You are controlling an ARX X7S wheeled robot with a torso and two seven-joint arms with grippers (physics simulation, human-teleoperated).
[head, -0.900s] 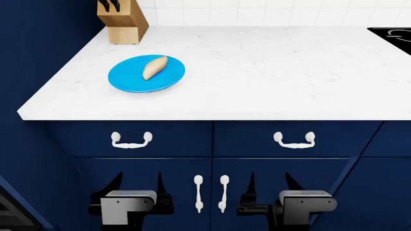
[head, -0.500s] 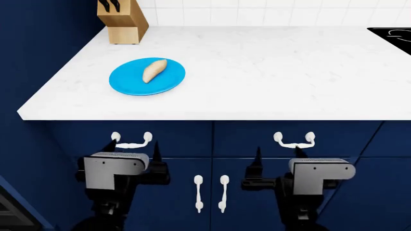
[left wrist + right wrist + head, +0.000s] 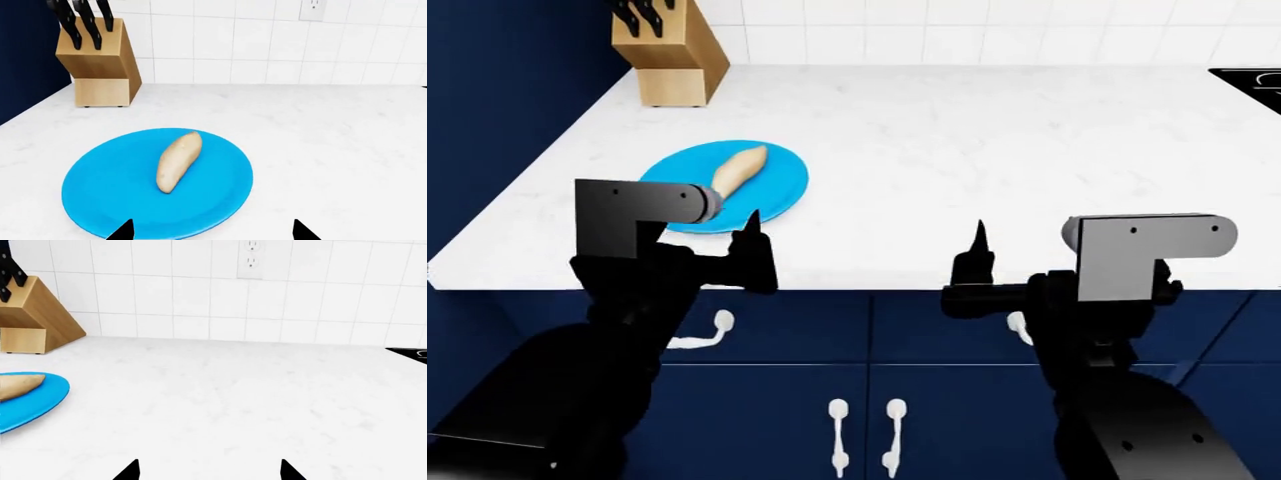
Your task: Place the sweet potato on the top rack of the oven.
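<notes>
Tan sweet potato rests on blue plate — both claws spread; wall socket shows in both wrist views

Bright, even, seemingly shadowless, sharp renders.

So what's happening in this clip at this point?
Nothing is being held. The sweet potato lies on a round blue plate on the white countertop, near a wooden knife block. The left gripper is open at the counter's front edge, pointed at the plate, and the right gripper is open and empty beside it. The oven is not in view.
</notes>
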